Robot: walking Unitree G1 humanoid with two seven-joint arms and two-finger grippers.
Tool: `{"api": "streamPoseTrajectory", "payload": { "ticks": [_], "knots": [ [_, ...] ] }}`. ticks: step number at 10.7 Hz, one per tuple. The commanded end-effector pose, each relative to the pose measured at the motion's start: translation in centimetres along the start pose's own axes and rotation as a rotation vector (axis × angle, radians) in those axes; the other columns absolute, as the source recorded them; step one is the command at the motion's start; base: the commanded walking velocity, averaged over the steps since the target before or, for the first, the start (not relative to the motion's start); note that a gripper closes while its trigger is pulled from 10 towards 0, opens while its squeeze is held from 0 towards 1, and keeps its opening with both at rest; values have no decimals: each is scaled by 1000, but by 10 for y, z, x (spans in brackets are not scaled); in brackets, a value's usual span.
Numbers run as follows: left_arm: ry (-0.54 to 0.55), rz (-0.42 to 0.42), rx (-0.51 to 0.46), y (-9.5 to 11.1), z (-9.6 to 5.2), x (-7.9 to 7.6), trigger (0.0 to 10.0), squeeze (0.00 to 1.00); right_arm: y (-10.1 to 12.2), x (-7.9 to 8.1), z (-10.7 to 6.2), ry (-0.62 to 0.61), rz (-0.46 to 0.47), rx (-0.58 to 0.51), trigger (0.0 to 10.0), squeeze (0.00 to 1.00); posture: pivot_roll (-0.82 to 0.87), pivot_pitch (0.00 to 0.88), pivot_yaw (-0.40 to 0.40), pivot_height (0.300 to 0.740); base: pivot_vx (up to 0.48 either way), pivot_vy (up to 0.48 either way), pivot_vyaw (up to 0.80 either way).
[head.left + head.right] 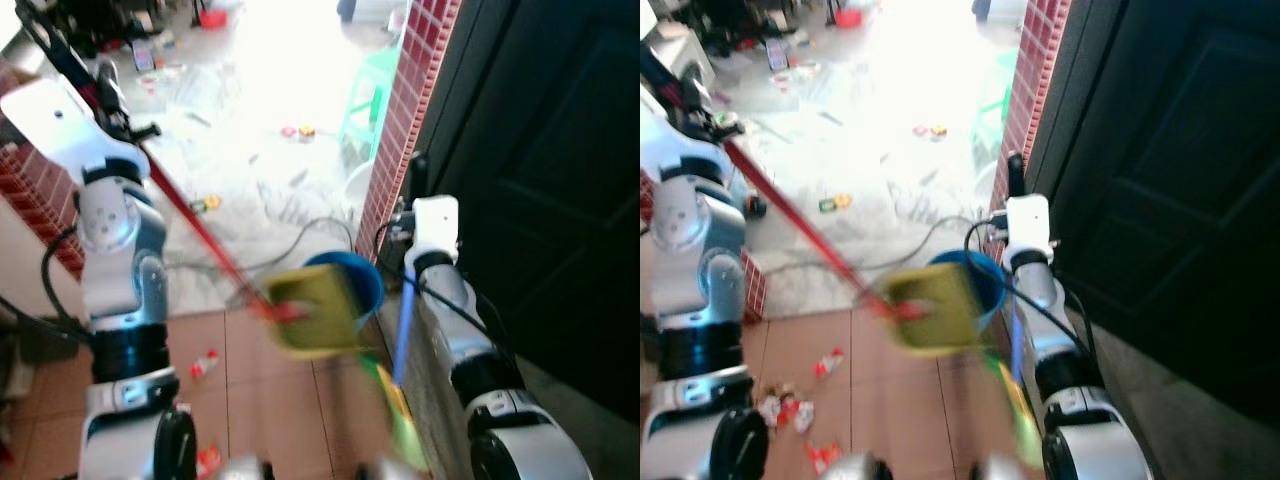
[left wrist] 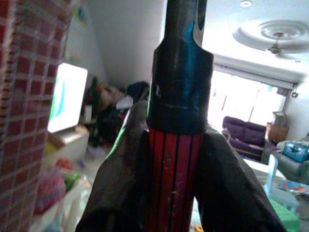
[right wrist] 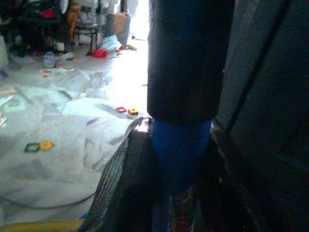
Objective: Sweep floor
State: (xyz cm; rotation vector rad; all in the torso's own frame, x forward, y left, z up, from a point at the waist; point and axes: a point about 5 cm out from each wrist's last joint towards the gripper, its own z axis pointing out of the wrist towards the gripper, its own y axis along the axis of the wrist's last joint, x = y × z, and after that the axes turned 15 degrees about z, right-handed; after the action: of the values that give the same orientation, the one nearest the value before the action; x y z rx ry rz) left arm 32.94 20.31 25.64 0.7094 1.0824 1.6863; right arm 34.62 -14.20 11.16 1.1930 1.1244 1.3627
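Left gripper (image 2: pixel 171 193) raised high beside a brick wall (image 1: pixel 30 195), fingers (image 2: pixel 120 188) pressed against both sides of a red handle (image 2: pixel 171 179) with a black end cap just beyond the fingertips. From that grip, red handle slanting down and away to a blurred yellow dustpan (image 1: pixel 315 310) hanging above the tiled floor (image 1: pixel 270 400). Right gripper (image 3: pixel 178 193) held lower, next to a dark door (image 1: pixel 540 150), pinching a blue broom handle (image 3: pixel 179 145) topped by a black sleeve; below this claw, blue shaft (image 1: pixel 403 325) dropping to blurred green bristles (image 1: pixel 400 415) near the floor. Blue bucket (image 1: pixel 360 275) between the two tools, just behind the dustpan. Scattered wrappers (image 1: pixel 790 405) on the terracotta tiles beneath the left arm, small toy pieces (image 1: pixel 298 131) on the pale floor well beyond both claws. Green stool (image 1: pixel 370 90) far ahead by the brick pillar (image 1: pixel 410 110).
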Motion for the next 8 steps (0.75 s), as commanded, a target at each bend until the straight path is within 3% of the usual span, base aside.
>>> {"api": "streamPoseTrajectory", "payload": {
  "ticks": [1,4,8],
  "knots": [
    [-21,-56,-90,20,2,-10,10000,0,12,-8,4,-11,-28,-47,10000,0,-29,0,10,740,472,0,0],
    [-94,27,-154,24,-3,-22,10000,0,11,-7,3,-7,-29,-45,10000,0,-29,0,11,740,423,0,0],
    [-263,131,-289,30,-19,-54,10000,0,13,-6,5,-4,-29,-48,10000,0,-29,0,9,740,0,0,0]
  ]
}}
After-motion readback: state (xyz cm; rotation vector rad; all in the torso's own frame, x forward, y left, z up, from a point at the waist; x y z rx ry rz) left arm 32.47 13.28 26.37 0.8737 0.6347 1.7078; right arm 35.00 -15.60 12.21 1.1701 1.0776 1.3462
